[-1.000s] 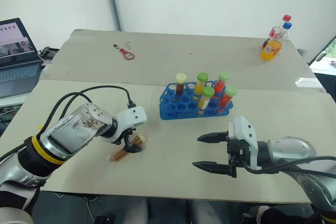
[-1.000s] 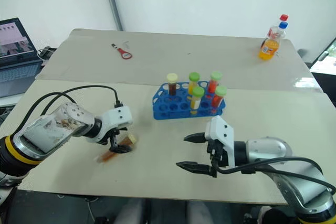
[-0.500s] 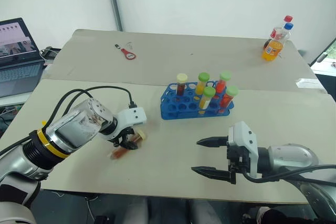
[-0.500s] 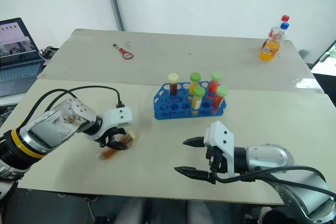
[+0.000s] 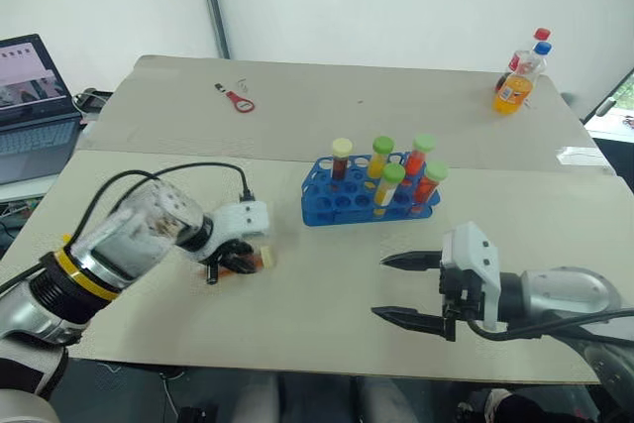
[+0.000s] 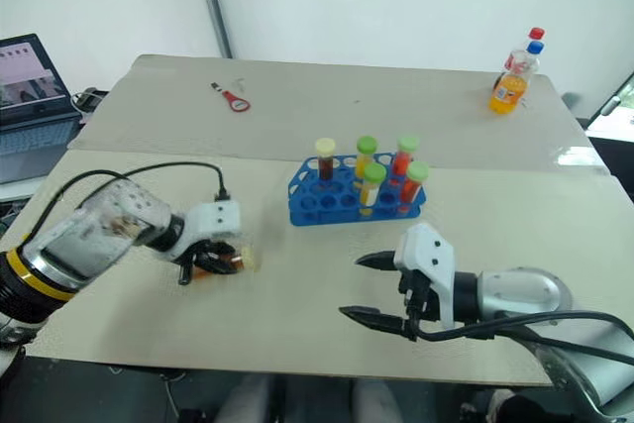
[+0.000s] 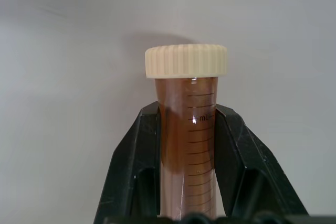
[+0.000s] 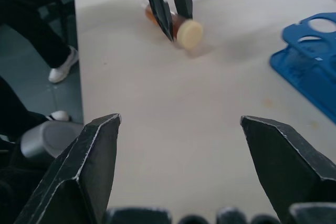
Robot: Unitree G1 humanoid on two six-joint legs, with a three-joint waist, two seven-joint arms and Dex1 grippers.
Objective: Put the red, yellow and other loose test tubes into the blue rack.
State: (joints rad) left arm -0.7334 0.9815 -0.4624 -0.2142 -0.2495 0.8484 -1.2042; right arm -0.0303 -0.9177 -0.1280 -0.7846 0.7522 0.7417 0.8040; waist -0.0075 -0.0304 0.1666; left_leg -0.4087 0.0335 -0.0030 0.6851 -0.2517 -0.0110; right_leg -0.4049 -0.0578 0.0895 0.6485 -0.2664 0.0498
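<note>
Left tool (image 5: 236, 263) is clamped on the brown tube (image 7: 188, 145): both black fingers (image 7: 136, 171) press its sides below the pale-yellow cap (image 7: 186, 61), per the left wrist view. From the head views the tube sits low over the desk (image 5: 327, 304), roughly level, cap end pointing toward the robot's right; can't tell whether it is touching the desk surface or just clear of it. It's well apart from the blue rack (image 5: 369, 201), off to the rack's left and nearer the robot.

Right tool (image 5: 408, 288) hangs over the near right part of the desk with fingers spread wide, nothing between them. Right wrist view looks across the bare desk at the left tool with the capped tube, and a corner of the rack at the side.

The rack stands near the desk's middle and carries five upright tubes: one brown with pale cap (image 5: 341, 158), two yellow with green caps (image 5: 380, 158), two orange-red with green caps (image 5: 428, 183). Front-left holes look free.

Far side of the desk: orange soda bottle (image 5: 515, 84), a small red-handled tool (image 5: 238, 99). Laptop (image 5: 32, 106) off to the left.
</note>
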